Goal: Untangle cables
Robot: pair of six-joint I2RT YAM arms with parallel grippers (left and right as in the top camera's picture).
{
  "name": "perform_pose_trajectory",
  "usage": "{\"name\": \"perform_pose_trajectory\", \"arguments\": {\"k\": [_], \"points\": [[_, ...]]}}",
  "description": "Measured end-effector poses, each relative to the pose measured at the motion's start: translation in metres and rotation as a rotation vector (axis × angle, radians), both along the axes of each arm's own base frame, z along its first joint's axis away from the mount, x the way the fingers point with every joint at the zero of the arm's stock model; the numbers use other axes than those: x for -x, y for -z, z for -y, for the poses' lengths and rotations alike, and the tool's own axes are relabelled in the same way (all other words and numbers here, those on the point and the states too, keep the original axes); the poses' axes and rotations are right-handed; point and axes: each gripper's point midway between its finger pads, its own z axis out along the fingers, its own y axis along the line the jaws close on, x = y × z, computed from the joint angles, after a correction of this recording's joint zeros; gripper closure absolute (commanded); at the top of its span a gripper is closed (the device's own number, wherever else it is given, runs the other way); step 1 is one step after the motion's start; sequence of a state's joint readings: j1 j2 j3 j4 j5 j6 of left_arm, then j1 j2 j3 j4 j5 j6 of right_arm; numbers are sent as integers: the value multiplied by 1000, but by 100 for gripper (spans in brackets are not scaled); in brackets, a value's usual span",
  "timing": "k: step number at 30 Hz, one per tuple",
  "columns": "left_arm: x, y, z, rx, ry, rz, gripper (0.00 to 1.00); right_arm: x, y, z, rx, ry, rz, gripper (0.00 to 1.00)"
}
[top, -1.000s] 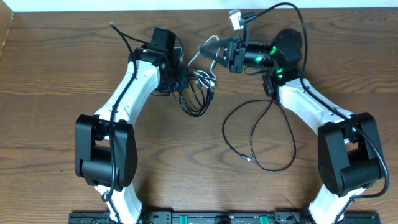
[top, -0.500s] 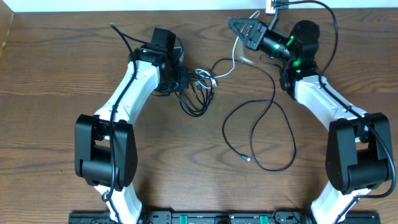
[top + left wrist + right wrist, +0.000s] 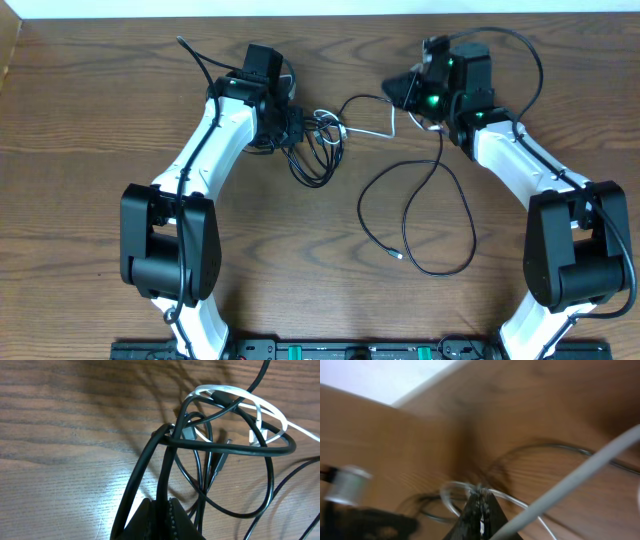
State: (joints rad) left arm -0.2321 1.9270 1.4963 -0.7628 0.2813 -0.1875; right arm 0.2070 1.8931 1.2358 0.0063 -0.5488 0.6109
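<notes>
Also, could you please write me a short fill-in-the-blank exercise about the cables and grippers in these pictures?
1. The left gripper is shut on a ____ cable of the tangle.
2. The white cable leads from the tangle to the ____ gripper.
3. Exactly ____ white cable is in view.
Missing words: black; right; one.

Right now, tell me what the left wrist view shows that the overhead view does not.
Only the left wrist view shows the crossings up close: the thin white cord arcs among the looped thin black cords, and the left fingers pinch a black strand. Only the overhead view shows the loose black cable loop lying apart and the right fingers. Both show the tangle on the brown wooden table.
</notes>
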Motion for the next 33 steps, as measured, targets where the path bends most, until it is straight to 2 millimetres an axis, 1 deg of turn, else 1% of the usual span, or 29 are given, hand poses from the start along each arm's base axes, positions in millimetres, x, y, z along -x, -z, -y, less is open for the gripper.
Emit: {"name": "perform_pose_trajectory", "arguments": {"k": [2, 6, 8, 10, 12, 14, 16, 17, 20, 22, 24, 26, 27, 28, 30, 32, 33], "points": [[0, 0, 0, 0, 0, 0, 92, 11, 21, 9, 81, 0, -64, 99], [0, 0, 0, 0, 0, 1, 92, 31, 52, 29, 235, 3, -156, 99], [-1, 0, -2, -10, -3, 4, 92, 38, 63, 41, 306, 12, -194, 99], [-2, 1, -6, -36, -11, 10, 92, 42, 67, 51, 347, 23, -212, 99], [-4, 3, -14, -82, -25, 20, 92, 44, 67, 65, 381, 45, -225, 99], [-6, 3, -21, -120, -37, 29, 92, 45, 59, 79, 405, 76, -223, 99], [-8, 4, -26, -150, -47, 36, 92, 45, 45, 96, 431, 121, -210, 99], [-8, 4, -28, -162, -50, 39, 92, 45, 35, 106, 444, 148, -194, 99], [-9, 4, -31, -175, -54, 42, 92, 46, -5, 133, 476, 236, -125, 99], [-9, 4, -31, -174, -54, 42, 92, 48, -27, 144, 486, 274, -81, 99], [-9, 4, -30, -169, -53, 42, 92, 52, -45, 149, 494, 295, -43, 99], [-9, 4, -29, -163, -51, 42, 92, 57, -50, 151, 503, 298, -38, 99], [-9, 4, -28, -161, -51, 42, 92, 57, -50, 151, 505, 295, -41, 96], [-9, 4, -28, -159, -50, 42, 92, 60, -48, 151, 510, 293, -52, 90], [-8, 4, -26, -147, -46, 40, 92, 64, -43, 152, 525, 282, -75, 73], [-8, 4, -24, -137, -43, 37, 92, 68, -39, 153, 536, 275, -95, 66], [-8, 3, -23, -130, -41, 35, 92, 70, -37, 153, 538, 273, -104, 60]]}}
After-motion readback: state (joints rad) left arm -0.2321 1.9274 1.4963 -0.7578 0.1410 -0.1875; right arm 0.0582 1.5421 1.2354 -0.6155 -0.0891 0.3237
